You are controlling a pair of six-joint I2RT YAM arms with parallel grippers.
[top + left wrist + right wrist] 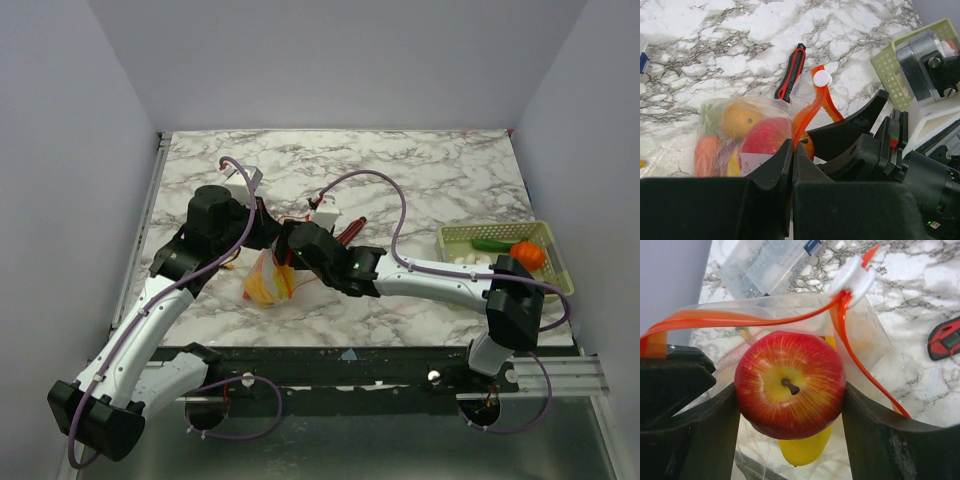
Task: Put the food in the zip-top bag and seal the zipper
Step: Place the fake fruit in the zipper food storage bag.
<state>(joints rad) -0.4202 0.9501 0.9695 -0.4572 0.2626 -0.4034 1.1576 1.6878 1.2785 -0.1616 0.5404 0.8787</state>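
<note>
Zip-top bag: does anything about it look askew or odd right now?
Yes. On the zip-top bag, the orange zipper is twisted and bowed apart rather than lying flat, with its white slider standing up at one end. The right gripper holds an apple at the open mouth.

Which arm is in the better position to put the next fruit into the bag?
The right. The right gripper is shut on the red apple, at the open mouth of the zip-top bag. The left gripper pinches the bag's edge near the zipper, so it is not free.
</note>
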